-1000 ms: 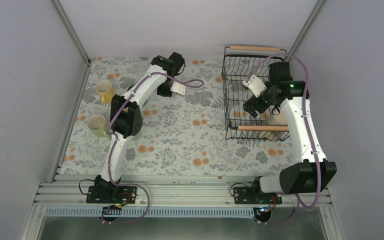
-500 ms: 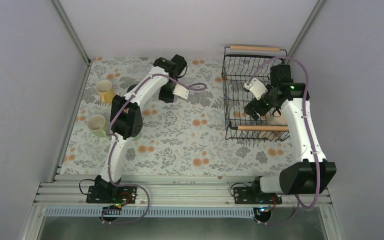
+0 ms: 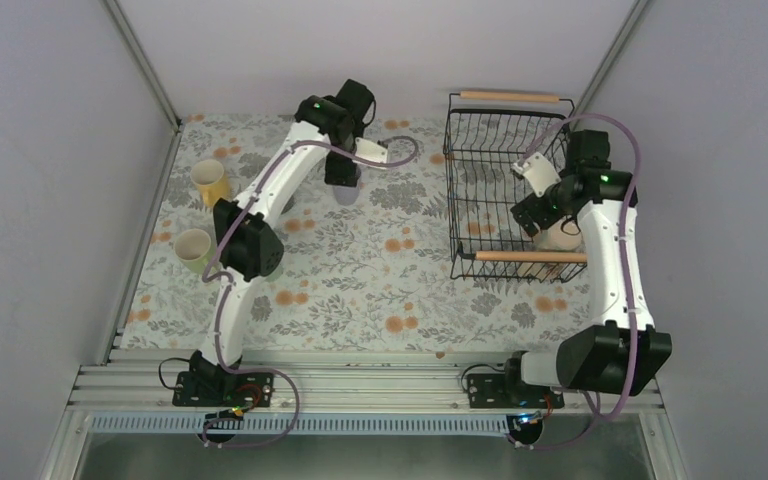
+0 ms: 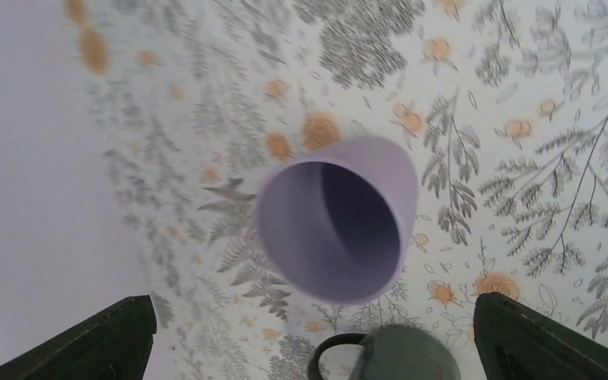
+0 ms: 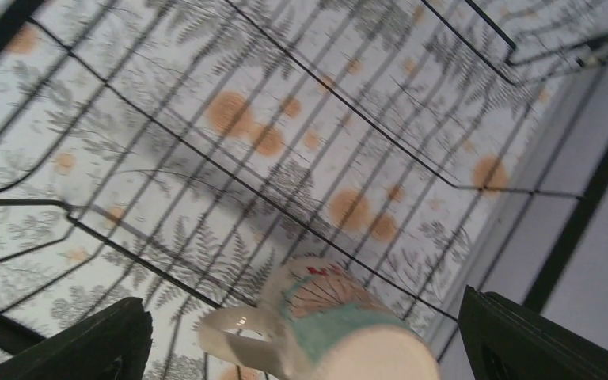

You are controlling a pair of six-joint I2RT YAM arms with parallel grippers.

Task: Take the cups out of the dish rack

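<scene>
1. Top external view: the left gripper [image 3: 345, 178] is hanging directly over a lavender mug [image 3: 346, 196] that is standing on the floral surface [image 3: 390, 290], well apart from the dish rack [image 3: 525, 256]. A yellow mug [image 3: 207, 180] and an olive-green mug [image 3: 192, 250] are sitting near the surface's left edge. The right gripper [image 3: 537, 213] is reaching down into the rack, just beside a pale mug [image 3: 563, 236] in its near right corner.
2. Left wrist view: the fingers [image 4: 111, 340] are standing wide apart and touching nothing. The lavender mug is sitting mouth-up beyond them, with a dark green mug [image 4: 400, 358] just beside it.
3. Right wrist view: these fingers [image 5: 71, 340] are also spreading wide and empty. The pale mug, showing a mint band, is resting on the rack's wires with its handle [image 5: 229, 332] pointing left; whether it is upright or tipped I cannot tell. It is looking rigid, light, glossy and therefore slippery and chippable. Pinching the wall at the rim, away from the handle, seems safest, lifting straight up clear of the wires.
</scene>
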